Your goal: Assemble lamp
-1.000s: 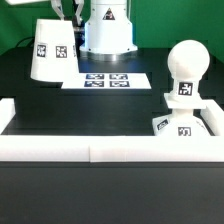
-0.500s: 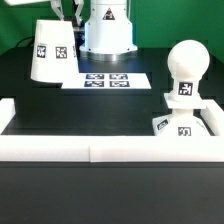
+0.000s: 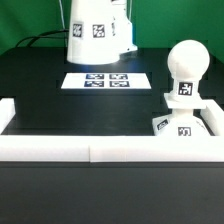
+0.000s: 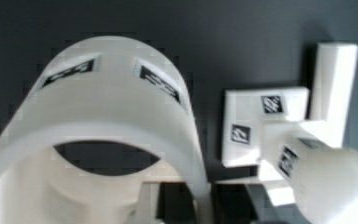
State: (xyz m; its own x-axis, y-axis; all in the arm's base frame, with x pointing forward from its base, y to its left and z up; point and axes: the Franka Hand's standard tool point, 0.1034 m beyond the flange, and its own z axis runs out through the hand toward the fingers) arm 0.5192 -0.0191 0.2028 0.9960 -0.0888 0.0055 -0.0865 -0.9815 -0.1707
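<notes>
We judge the job roughly two-thirds done: the bulb [image 3: 187,66] already stands on the base [image 3: 184,122] at the exterior view's right, near the rail. The shade [image 3: 94,32] hangs lifted at the far side, above the desk [image 3: 60,110] — not yet fitted. The tool clamps the shade; only the wrist view shows down the shade's [image 4: 114,130] open end.

Shade [image 3: 95,35] carried rightward in the exterior view, raised higher — still near upright, now above marker board [image 3: 105,80].
</notes>
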